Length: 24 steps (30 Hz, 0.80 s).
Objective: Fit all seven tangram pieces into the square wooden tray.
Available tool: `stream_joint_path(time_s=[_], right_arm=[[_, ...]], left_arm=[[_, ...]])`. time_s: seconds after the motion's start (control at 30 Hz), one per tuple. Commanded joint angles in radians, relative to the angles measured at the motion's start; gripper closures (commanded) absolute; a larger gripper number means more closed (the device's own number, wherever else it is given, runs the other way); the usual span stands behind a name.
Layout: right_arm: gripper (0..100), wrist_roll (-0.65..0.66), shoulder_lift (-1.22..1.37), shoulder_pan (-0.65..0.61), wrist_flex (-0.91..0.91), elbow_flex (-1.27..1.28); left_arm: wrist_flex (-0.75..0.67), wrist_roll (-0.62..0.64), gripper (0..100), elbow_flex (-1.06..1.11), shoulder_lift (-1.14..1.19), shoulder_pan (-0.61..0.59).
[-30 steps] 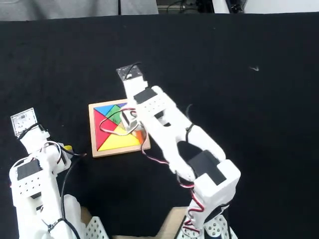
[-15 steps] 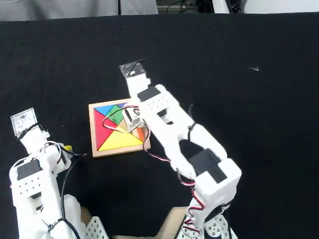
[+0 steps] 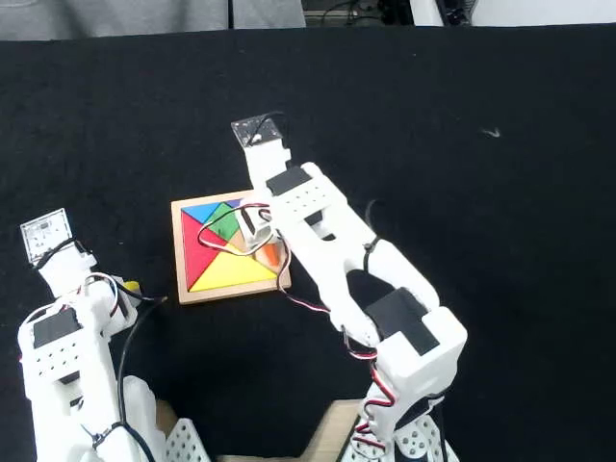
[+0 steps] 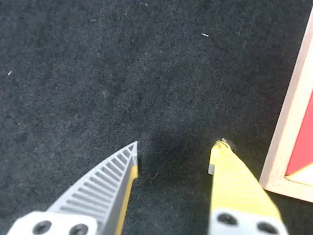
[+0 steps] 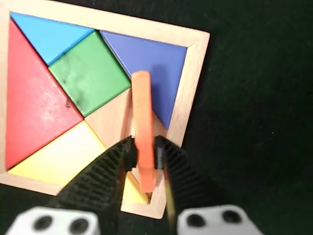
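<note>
The square wooden tray (image 5: 196, 78) holds a red triangle (image 5: 34, 112), a yellow triangle (image 5: 63, 154), a light blue triangle (image 5: 49, 34), a green square (image 5: 90, 78) and a dark blue triangle (image 5: 151, 56). My right gripper (image 5: 143, 142) is shut on an orange piece (image 5: 142, 112), held on edge over the bare wooden gap beside the dark blue triangle. A corner of the yellow triangle (image 5: 134, 190) peeks out under the fingers. In the high view the right arm covers the tray's (image 3: 179, 260) right side, with the orange piece (image 3: 273, 254) showing. My left gripper (image 4: 173, 156) is open over black cloth, left of the tray (image 4: 288, 122).
Black cloth (image 3: 481, 192) covers the whole table. The left arm's base (image 3: 67, 356) stands at the near left, the right arm's base (image 3: 409, 385) at the near middle. A wooden board (image 3: 327, 438) lies at the front edge between them.
The right arm has shifted slightly toward the far side over the tray, and the orange piece now shows more beside its wrist. The left arm has stayed still.
</note>
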Motion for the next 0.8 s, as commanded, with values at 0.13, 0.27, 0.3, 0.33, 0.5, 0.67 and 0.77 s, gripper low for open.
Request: stream_joint_path(time_s=[0.13,0.27,0.3,0.33,0.5,0.67,0.77], right_arm=[[85.8,0.006,-0.022,0.005,0.014,-0.041],[85.8,0.011,-0.022,-0.034,0.012,-0.042],[85.8,0.021,-0.022,-0.046,0.012,-0.042],[85.8,0.028,-0.022,-0.054,0.012,-0.042],[93.2,0.034,-0.022,-0.063,0.015,-0.053],[94.2,0.034,-0.022,-0.097,0.064,-0.088],[94.2,0.035,-0.022,-0.132,0.083,-0.107]], left_arm=[[-0.017,-0.008,76,-0.007,-0.014,0.015],[-0.017,-0.008,76,-0.007,-0.014,0.015],[-0.017,-0.008,76,-0.007,-0.014,0.015],[-0.017,-0.008,76,-0.007,-0.014,0.015],[-0.017,-0.008,76,-0.007,-0.014,0.015],[-0.017,-0.008,76,-0.007,-0.014,0.016],[-0.018,-0.008,76,-0.007,-0.014,0.016]])
